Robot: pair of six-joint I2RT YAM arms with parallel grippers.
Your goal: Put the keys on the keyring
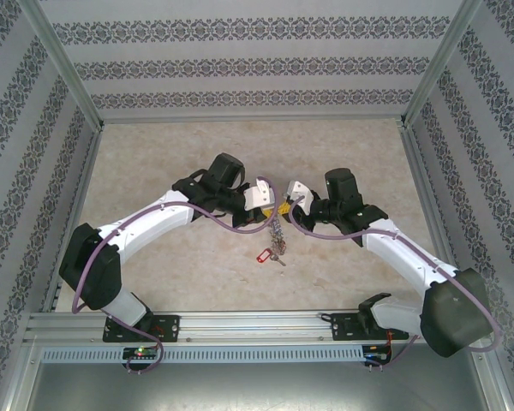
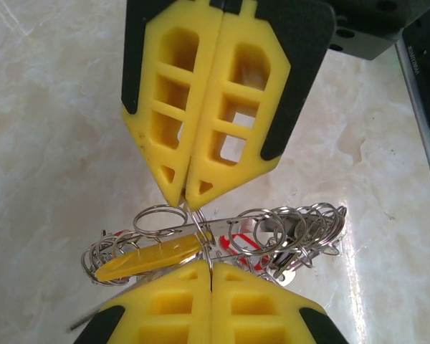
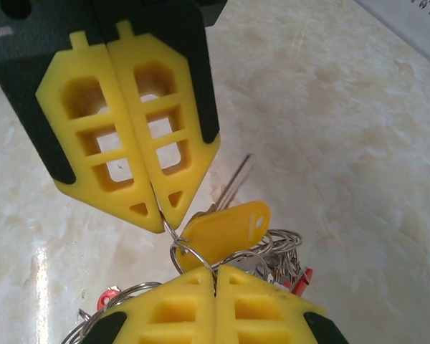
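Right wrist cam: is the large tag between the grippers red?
No. The tag is plain yellow; red shows just as small bits lower in the bunch of rings.

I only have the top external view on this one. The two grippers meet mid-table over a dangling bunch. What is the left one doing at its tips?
Observer: The left gripper has its fingers shut, pinching a thin wire ring at the very tips.
Operator: And the right one?
Observer: The right gripper is shut as well, nipping a wire ring right beside the yellow tag.
Operator: What does the rest of the bunch look like?
Observer: The keyring shows as many overlapping wire loops crowded to one side of that tag.
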